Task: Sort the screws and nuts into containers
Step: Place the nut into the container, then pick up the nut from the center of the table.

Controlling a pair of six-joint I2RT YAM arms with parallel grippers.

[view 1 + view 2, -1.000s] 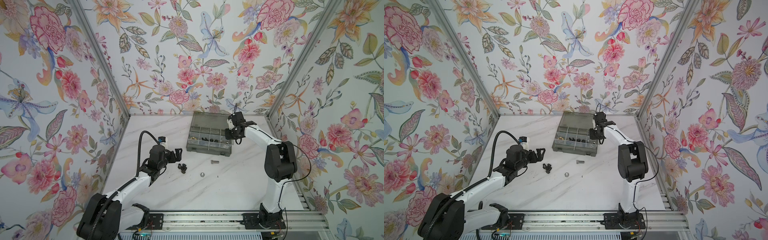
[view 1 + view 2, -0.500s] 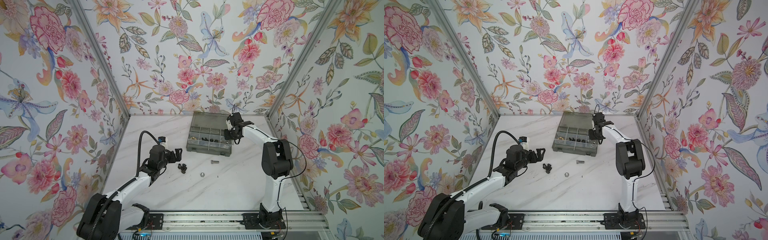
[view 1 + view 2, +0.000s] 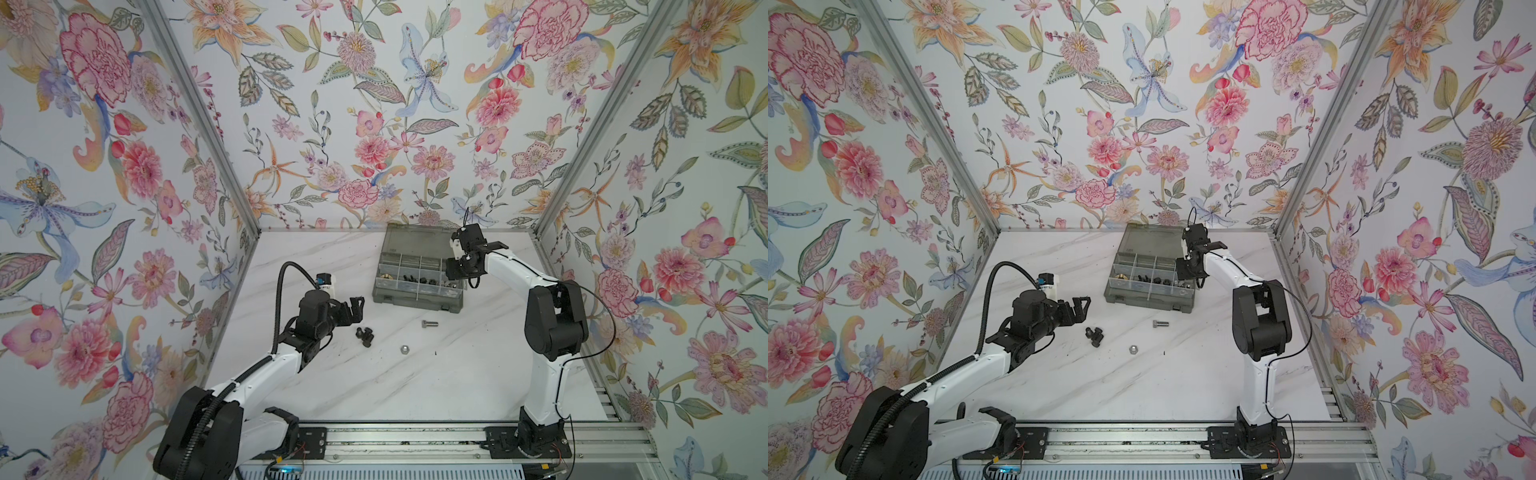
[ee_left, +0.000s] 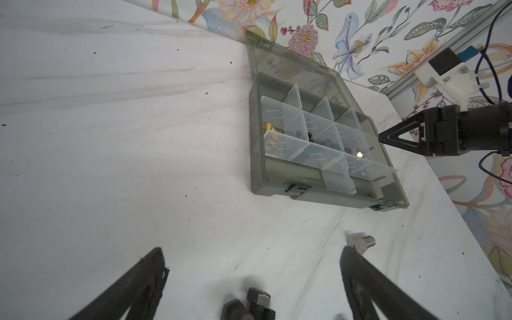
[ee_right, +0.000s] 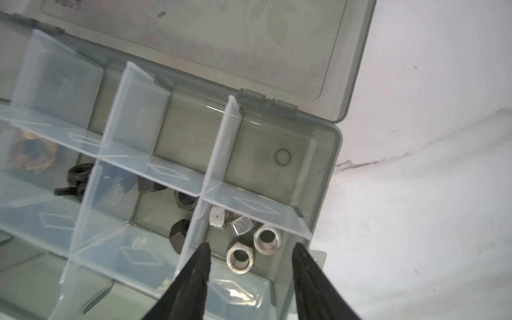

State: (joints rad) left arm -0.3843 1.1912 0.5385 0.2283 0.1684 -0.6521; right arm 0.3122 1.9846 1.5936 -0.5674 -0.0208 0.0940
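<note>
My right gripper [image 5: 251, 246], jaws apart and empty, hangs over silver nuts [image 5: 239, 257] in an organiser box compartment [image 5: 257, 207]; my left gripper [image 4: 252, 248] (spread wide) hovers above black bolts [image 4: 257, 299].

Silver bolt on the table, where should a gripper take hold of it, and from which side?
Grip the silver bolt across its hex head, whose flat faces should give the jaws purchase, coming straight down from above. It lies on its side on the table, apart from the other pieces, so a top approach probably suits best.
</note>
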